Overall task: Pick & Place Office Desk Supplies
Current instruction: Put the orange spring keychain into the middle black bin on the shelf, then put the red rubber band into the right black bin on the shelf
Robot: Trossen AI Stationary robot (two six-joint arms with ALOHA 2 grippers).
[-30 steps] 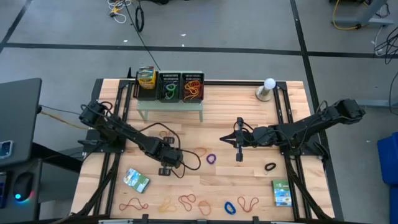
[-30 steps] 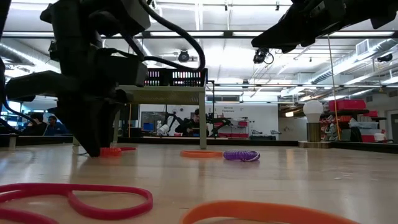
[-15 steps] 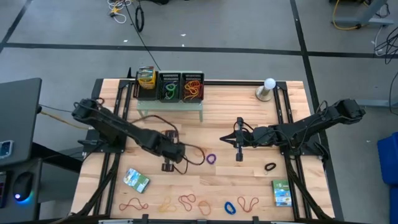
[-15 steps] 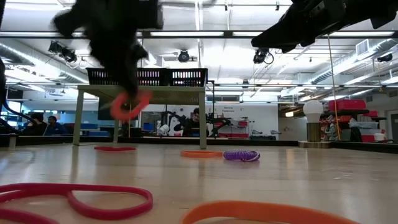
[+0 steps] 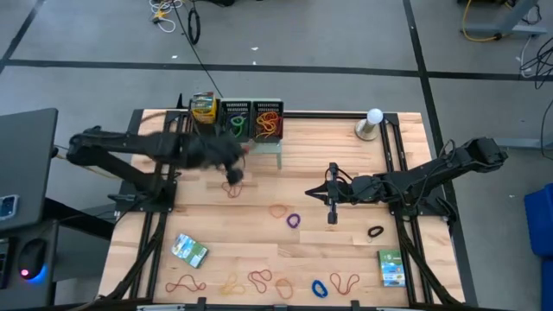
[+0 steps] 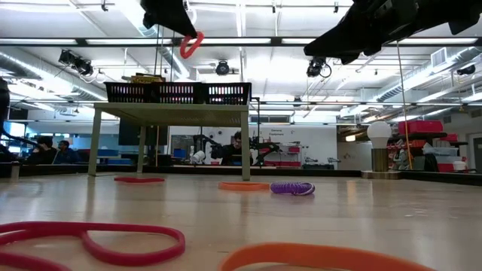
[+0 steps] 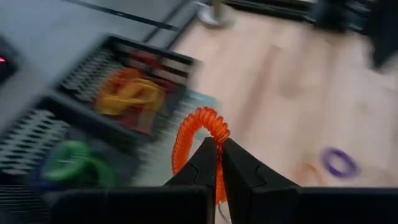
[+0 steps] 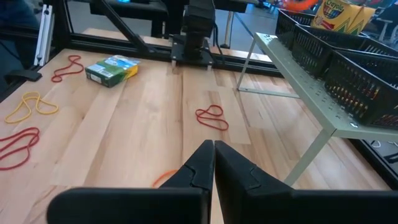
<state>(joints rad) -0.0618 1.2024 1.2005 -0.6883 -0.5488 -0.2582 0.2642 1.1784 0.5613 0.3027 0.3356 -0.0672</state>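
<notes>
I had the left gripper [image 7: 217, 163] pinched shut on an orange coiled loop [image 7: 198, 138], lifted clear of the bench [image 5: 346, 250] and carried up near the pale-green shelf [image 5: 259, 149] where the black mesh trays [image 5: 267, 120] sit. In the low view the loop [image 6: 191, 44] hung from the gripper well above shelf height, curling down and to one side.

I judged the loop to be very light, soft and springy: it sagged into a bent oval instead of holding a round shape, and its ribbed coil should give a fair bite, so slipping seemed unlikely. Being floppy, it could swing or snag on a tray's mesh wall when let go. A pinch across one strand of the coil, as I had it, looked the right hold; nothing stiffer to take on it.

In the left wrist view its long axis ran out from the fingertips towards the trays, the free end arching away from the gripper and the pinched end hidden between the fingers. The tray ahead already held green and blue bands [image 7: 132, 95], which I took as its likely destination.

The right gripper [image 5: 331, 207] waited over the middle of the bench, shut and empty, pointing towards a red loop [image 8: 212, 117] lying flat near the shelf leg.
</notes>
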